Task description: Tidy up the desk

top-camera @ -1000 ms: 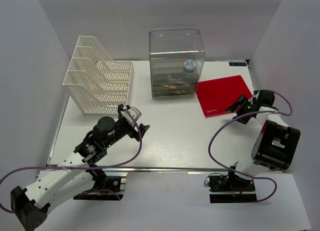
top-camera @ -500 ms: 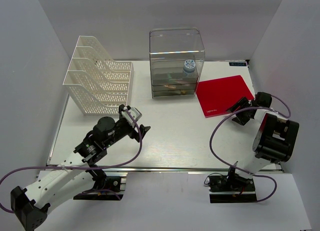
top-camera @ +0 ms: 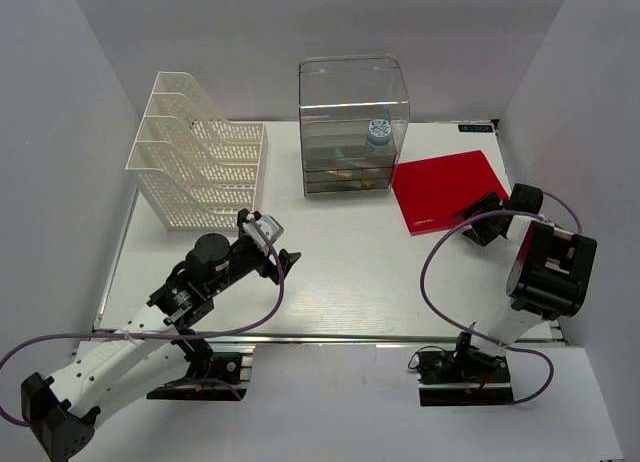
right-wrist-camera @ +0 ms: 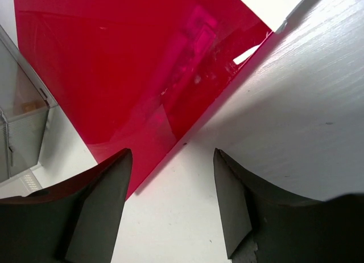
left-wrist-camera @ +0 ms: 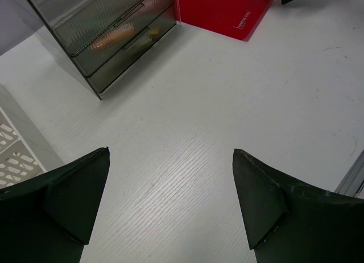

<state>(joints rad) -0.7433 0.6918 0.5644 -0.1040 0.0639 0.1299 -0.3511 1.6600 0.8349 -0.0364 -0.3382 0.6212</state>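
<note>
The desk (top-camera: 350, 277) is a wide white tabletop. A red folder (top-camera: 443, 185) lies flat at its back right. My right gripper (top-camera: 481, 222) sits low at the folder's near right edge, open, with only bare desk between its fingers. In the right wrist view the red folder (right-wrist-camera: 125, 64) fills the upper left, and its edge runs just ahead of the right gripper (right-wrist-camera: 170, 203), whose left finger (right-wrist-camera: 96, 209) overlaps the red sheet. My left gripper (top-camera: 272, 244) hovers over the desk's middle left, wide open and empty, as the left wrist view of the left gripper (left-wrist-camera: 170, 209) shows.
A clear plastic drawer box (top-camera: 353, 127) stands at the back centre with a blue-capped bottle (top-camera: 378, 132) inside it, on top of the drawers towards the right. A white mesh file rack (top-camera: 200, 162) stands at the back left. The left wrist view shows the drawer box (left-wrist-camera: 114, 35) and the folder (left-wrist-camera: 227, 9) ahead.
The right arm has shifted and brought its gripper closer against the red folder's near right edge, with the jaws slightly narrower. The left arm has not moved.
</note>
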